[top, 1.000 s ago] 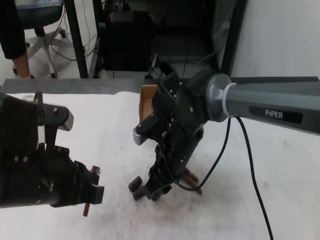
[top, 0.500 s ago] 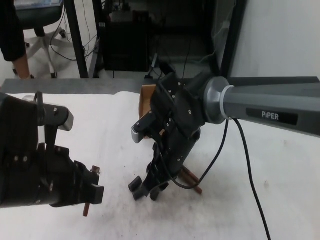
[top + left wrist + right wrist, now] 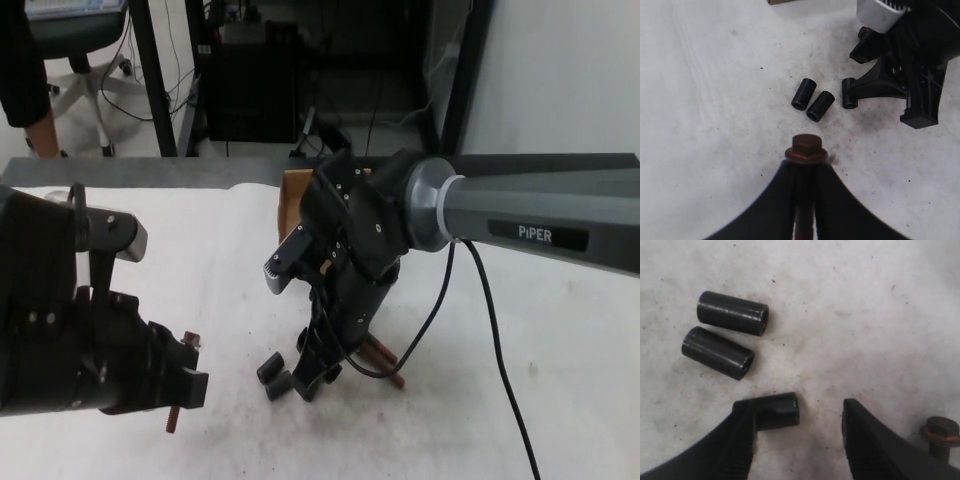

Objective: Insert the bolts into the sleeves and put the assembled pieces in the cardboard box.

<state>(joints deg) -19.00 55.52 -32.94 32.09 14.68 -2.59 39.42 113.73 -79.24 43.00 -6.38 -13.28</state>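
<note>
Pinches bolt (image 3: pixel 806 148) in left gripper (image 3: pixel 806 170), shank mostly hidden by fingers (image 3: pixel 770 200). Straddles sleeve (image 3: pixel 777 411) on bench (image 3: pixel 200 270) with right gripper (image 3: pixel 812 415) spread wide, one finger covering its end. Hides most of cardboard box (image 3: pixel 291 200) behind right arm (image 3: pixel 540 215).

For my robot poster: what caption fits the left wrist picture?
Left gripper clamps a rusty bolt, facing three black sleeves on the bench near the open right gripper.

The right arm (image 3: pixel 545 215) is a dark grey tube with white lettering just beside a lighter grey collar (image 3: pixel 432 205). Beyond the collar sits a black, screw-dotted wrist housing (image 3: pixel 360 225), and a black cable (image 3: pixel 500 330) loops beneath the collar. The right gripper (image 3: pixel 821 415) has black tapered fingers (image 3: pixel 875 445). The left arm (image 3: pixel 60 340) is black, with a grey cap (image 3: pixel 118 235).
</note>
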